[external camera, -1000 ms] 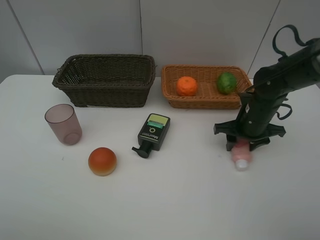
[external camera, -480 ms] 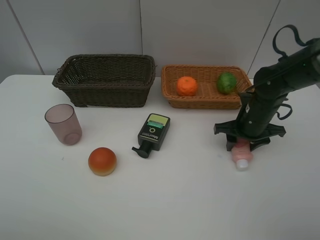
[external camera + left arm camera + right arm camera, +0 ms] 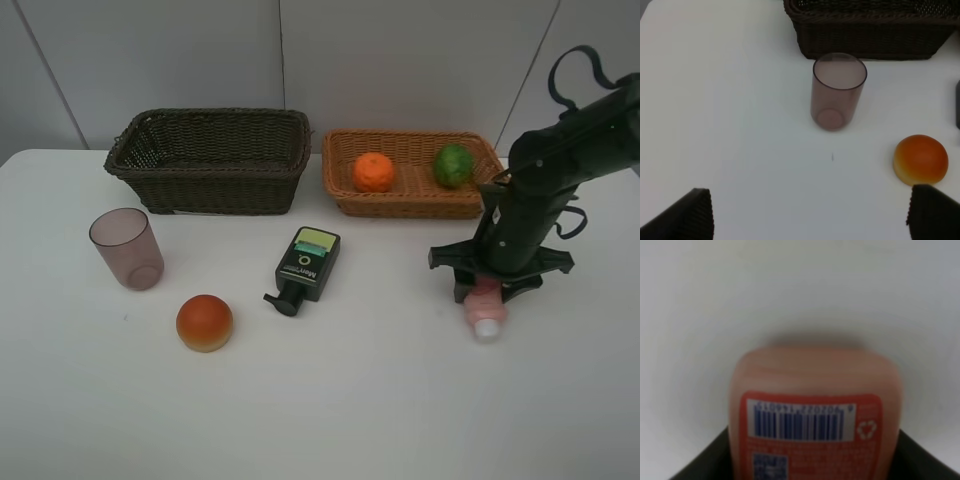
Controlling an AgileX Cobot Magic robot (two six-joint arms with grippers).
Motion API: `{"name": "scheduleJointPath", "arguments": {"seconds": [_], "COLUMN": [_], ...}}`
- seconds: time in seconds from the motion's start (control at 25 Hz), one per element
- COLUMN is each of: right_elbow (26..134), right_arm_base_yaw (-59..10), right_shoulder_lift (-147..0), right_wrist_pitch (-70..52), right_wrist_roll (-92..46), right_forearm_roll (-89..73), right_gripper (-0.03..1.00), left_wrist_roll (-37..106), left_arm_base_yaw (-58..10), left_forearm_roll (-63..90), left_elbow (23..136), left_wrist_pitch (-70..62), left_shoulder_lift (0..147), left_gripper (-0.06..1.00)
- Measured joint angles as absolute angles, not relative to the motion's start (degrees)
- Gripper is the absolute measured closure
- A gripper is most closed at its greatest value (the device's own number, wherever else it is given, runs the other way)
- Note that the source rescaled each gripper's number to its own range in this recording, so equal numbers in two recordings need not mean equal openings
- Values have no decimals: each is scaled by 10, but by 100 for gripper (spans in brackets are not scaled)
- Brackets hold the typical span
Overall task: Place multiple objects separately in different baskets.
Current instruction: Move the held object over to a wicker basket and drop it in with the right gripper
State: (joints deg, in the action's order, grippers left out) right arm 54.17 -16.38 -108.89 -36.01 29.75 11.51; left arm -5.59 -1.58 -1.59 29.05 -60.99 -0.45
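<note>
**Q:** State of the right fingers (image 3: 700, 467)?

**A:** Closed on the tube (image 3: 815, 415). In the right wrist view the dark pads flank it at the lower corners of the frame, with the barcode label facing the camera. The grip is across the body, which should stop the tube from rolling or swinging.

**Q:** Where is the tube in the overhead view?

**A:** Right of centre, under the right gripper (image 3: 487, 290). Its white cap points toward the bottom of the frame. The frames do not show whether it is clear of the table (image 3: 350, 410).

**Q:** Left fingers (image 3: 685, 217)?

**A:** Spread wide, holding nothing. The left gripper (image 3: 810, 215) looks over the cup (image 3: 838, 90) at upper centre and the bun (image 3: 920, 159) at the right edge. It is likely parked there, ready for either.

**Q:** Item distribution?

**A:** The orange (image 3: 374, 172) and lime (image 3: 453, 165) lie in the tan basket (image 3: 400, 207), upper right of centre. No item shows in the dark basket (image 3: 210, 187), upper left. The cup, the bun and the bottle (image 3: 305, 267) are on the table at left and centre.

**Q:** Likely destination?

**A:** Fruit occupies the tan basket, and the tube probably belongs there too. That requires a lift and a carry up the frame, clearing the basket rim.
</note>
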Motion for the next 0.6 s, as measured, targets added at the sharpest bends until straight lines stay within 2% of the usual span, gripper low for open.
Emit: {"name": "scheduleJointPath", "arguments": {"seconds": [0.36,0.6], "right_elbow": [687,798], "right_arm_base_yaw": [-247,-302], "right_shoulder_lift": [-1060,-1074], "right_wrist_pitch": [-500,-551], "right_wrist_roll": [198,183], "right_forearm_roll": [98,89], "right_gripper": [95,95], "left_wrist_roll": [-56,-56], "left_arm_base_yaw": [-16,-16], "left_forearm_roll": [-16,-16], "left_elbow": [290,290], "left_wrist_pitch": [-610,-610], "left_shoulder_lift": [-5,-5], "left_gripper": [-6,-6]}}
